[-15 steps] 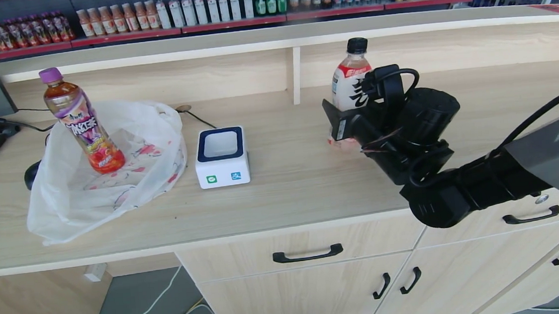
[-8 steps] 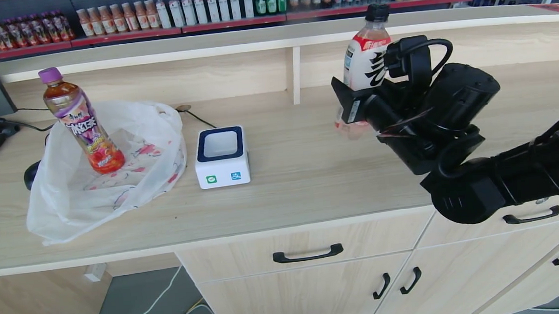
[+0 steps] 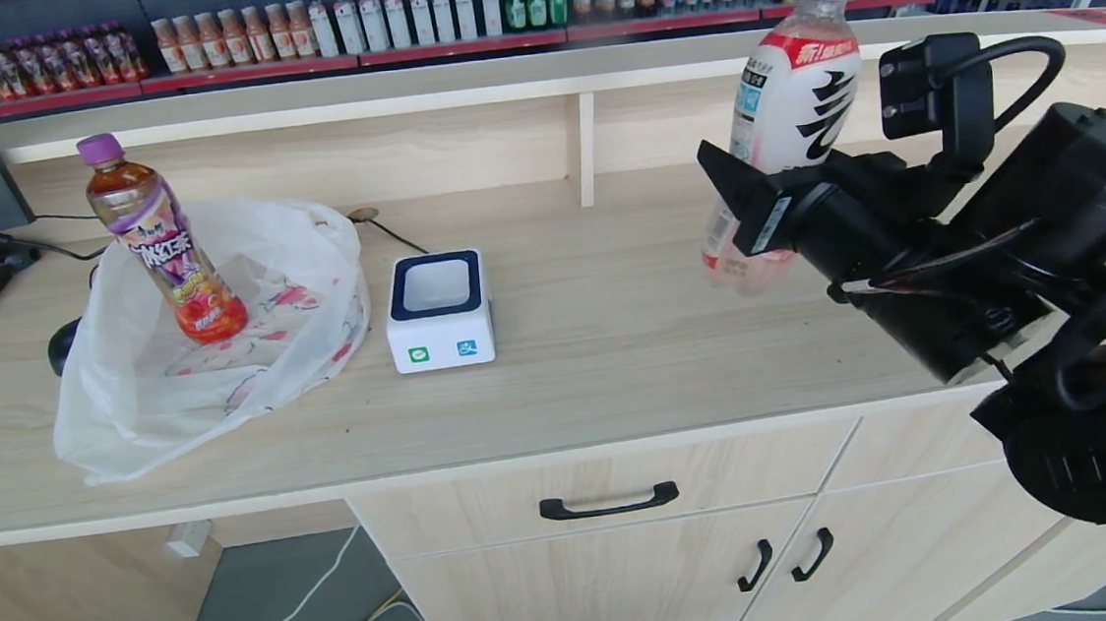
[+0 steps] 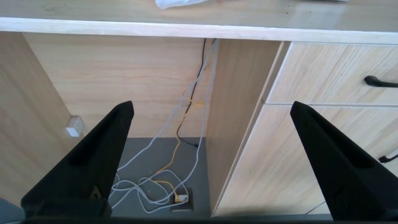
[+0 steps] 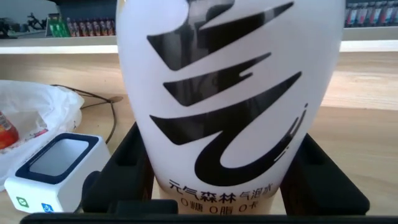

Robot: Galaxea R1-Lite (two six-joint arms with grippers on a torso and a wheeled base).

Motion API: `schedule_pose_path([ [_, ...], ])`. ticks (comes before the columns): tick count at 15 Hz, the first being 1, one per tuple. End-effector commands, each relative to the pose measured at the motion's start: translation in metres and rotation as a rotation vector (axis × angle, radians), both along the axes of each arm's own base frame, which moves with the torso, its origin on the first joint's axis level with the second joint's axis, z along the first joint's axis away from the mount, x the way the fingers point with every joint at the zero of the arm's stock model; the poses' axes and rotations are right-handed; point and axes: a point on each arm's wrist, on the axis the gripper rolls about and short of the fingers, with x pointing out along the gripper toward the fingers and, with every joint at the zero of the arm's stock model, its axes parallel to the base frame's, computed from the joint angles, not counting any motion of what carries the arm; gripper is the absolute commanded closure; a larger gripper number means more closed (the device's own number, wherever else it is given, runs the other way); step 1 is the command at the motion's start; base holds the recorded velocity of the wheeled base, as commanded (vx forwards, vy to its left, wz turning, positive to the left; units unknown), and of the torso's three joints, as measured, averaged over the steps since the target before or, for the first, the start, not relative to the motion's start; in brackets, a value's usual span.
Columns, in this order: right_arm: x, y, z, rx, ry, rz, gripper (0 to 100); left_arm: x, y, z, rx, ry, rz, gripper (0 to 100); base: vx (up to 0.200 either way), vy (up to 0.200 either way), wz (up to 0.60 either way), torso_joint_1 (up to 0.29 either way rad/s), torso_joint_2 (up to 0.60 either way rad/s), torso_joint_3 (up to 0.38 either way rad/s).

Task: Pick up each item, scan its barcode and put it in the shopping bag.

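Raised higher off bench (image 3: 595, 347) since earlier frame: white bottle (image 3: 798, 94), clamped between right fingers (image 3: 728, 173), cap above them. Left fingers (image 4: 93, 168) apart, bench edge above them.

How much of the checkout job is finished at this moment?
Done: the purple-capped bottle stands in the shopping bag. In hand: the right gripper holds the white-labelled bottle above the counter, right of the scanner. Left: scan it and bag it.
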Motion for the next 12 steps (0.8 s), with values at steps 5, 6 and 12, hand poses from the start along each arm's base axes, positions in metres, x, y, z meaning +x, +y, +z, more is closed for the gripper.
schedule_pose_path([
  [5, -0.061, -0.027, -0.009, -0.014, -0.007, 0.063, 100, 0.0, 0.0, 0.0, 0.0, -0.001, 0.0, 0, 0.0, 0.0, 0.0, 0.0, 0.0, 0.0],
  [6, -0.072, -0.028, -0.014, -0.024, 0.004, 0.083, 100, 0.0, 0.0, 0.0, 0.0, -0.001, 0.0, 0, 0.0, 0.0, 0.0, 0.0, 0.0, 0.0],
  [12, -0.117, -0.029, -0.036, -0.116, 0.039, 0.177, 100, 0.0, 0.0, 0.0, 0.0, 0.001, 0.0, 0, 0.0, 0.0, 0.0, 0.0, 0.0, 0.0],
])
